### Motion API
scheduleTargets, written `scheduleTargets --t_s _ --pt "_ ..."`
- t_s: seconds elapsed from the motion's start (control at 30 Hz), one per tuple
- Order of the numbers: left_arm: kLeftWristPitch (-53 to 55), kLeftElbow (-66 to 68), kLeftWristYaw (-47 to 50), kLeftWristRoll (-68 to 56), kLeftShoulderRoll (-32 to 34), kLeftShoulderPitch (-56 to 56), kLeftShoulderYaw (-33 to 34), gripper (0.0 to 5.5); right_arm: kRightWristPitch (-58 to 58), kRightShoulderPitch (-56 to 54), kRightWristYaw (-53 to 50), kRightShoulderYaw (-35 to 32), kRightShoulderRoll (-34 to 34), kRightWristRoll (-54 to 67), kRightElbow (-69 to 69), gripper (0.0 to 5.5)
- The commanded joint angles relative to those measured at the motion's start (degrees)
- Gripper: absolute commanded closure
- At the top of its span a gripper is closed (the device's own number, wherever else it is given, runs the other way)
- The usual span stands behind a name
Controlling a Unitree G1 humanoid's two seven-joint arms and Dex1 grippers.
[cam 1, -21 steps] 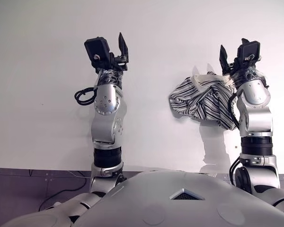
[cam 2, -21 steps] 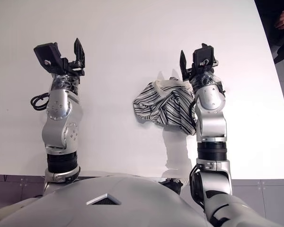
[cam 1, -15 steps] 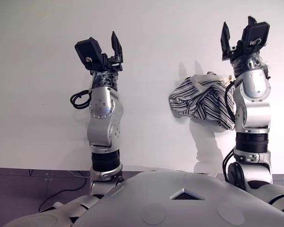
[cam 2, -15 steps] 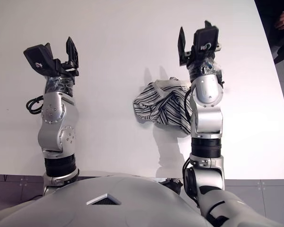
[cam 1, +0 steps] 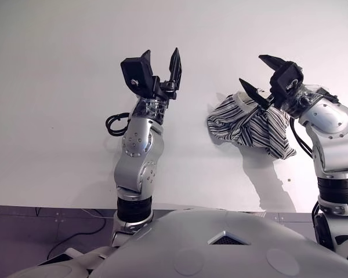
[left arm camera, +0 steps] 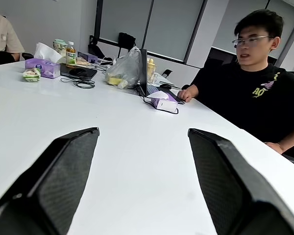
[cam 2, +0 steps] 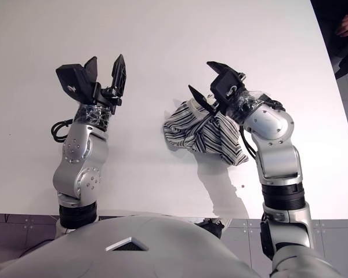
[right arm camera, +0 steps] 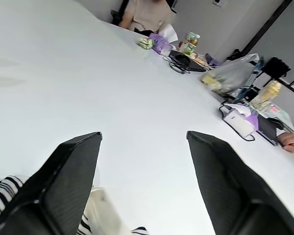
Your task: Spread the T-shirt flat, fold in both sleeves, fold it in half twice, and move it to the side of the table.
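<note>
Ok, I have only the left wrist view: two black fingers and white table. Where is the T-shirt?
Observer: The T-shirt lies on the table, to the right of the left gripper and apart from it.
Operator: Is it flat?
Observer: No, it is crumpled in a heap.
Operator: Does the right gripper hold it?
Observer: No, the right gripper is open, over the far part of the T-shirt.

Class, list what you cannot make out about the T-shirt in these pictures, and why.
- Sleeves: the T-shirt lies bunched, folds hide them, both eye views.
- Its right edge: covered by the right gripper and arm, eye views.
- Most of it: cut off by the bottom edge, right wrist view.
</note>
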Motion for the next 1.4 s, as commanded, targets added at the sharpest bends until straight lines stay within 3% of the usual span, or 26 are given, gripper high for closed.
scheduleTargets --t_s 0.03,0.33,0.6,0.8,0.97,1.07,1.3,1.4 --pt "1.69 -0.43 -0.66 -0.89 0.07 0.45 1.77 2.13 3.3 1.85 -2.3 -2.46 2.17 2.86 -1.14 2.31" --pt "1.4 -0.07 2.48 2.62 -0.98 -0.05 3.71 2.13 7.43 0.64 -17.28 -5.81 10.96 0.92 0.52 2.31" --pt "3.5 -0.84 5.11 6.95 -1.05 1.07 3.58 2.13 3.93 0.82 -18.7 -4.43 10.01 -2.82 1.34 2.31" --pt "2.24 -0.36 1.44 5.52 0.0 0.32 2.08 2.13 3.79 -2.89 -10.82 -3.49 6.66 -0.26 5.72 2.31" --pt "3.89 -2.39 -3.12 1.5 1.19 2.23 2.93 2.13 4.96 -2.64 12.74 -0.22 -5.08 8.51 0.82 2.31" --pt "4.56 -3.29 -3.93 0.5 1.94 3.73 4.14 2.13 2.8 -6.13 21.0 0.39 -10.53 9.22 2.01 2.31" --pt "7.13 -4.35 -7.27 0.09 4.61 4.04 2.25 2.13 -12.62 -0.16 22.54 11.24 -20.96 -12.01 7.27 2.31" --pt "7.68 -4.58 -7.31 0.56 4.98 4.19 2.29 2.13 -13.2 1.44 19.59 19.02 -16.48 -20.01 7.64 2.31"
